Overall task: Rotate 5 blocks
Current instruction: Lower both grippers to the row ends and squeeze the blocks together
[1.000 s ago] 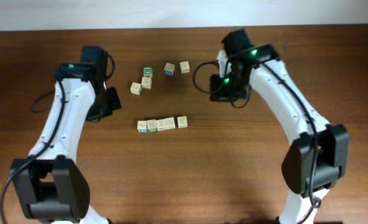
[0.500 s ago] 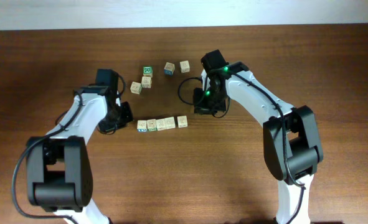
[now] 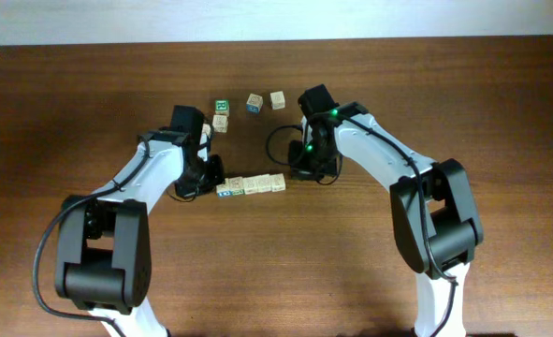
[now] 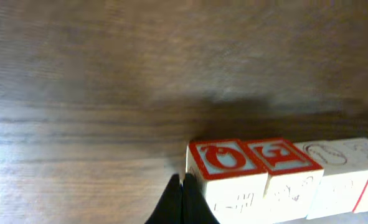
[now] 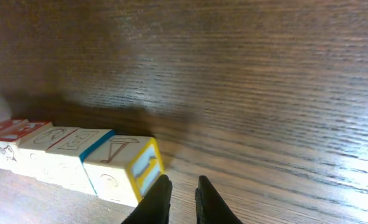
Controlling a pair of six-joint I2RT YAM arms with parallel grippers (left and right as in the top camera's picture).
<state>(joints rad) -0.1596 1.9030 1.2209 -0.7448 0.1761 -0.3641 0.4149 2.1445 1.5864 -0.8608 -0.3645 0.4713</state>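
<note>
Five pale wooden alphabet cubes (image 3: 251, 185) sit shoulder to shoulder in a straight row on the dark wood table (image 3: 501, 112), just toward 7 o'clock of its middle, running from 9 to 3 o'clock. The left gripper (image 3: 209, 180), jaws pressed together and empty, is at the row's 9 o'clock end. The right gripper (image 3: 300, 170), jaws a sliver apart with nothing between them, stands just off the 3 o'clock end. From overhead the cubes read as plain pale tops, with a touch of blue-green at the 9 o'clock end. Both wrist cameras reveal red-framed letters on the two end cubes, the left fingertips just beside the first. Only the right wrist camera shows a yellow-bordered face and a blue edge at the opposite end. Loose cubes (image 3: 266, 100) and a green-topped cube (image 3: 222, 105) lie toward 12 o'clock.
</note>
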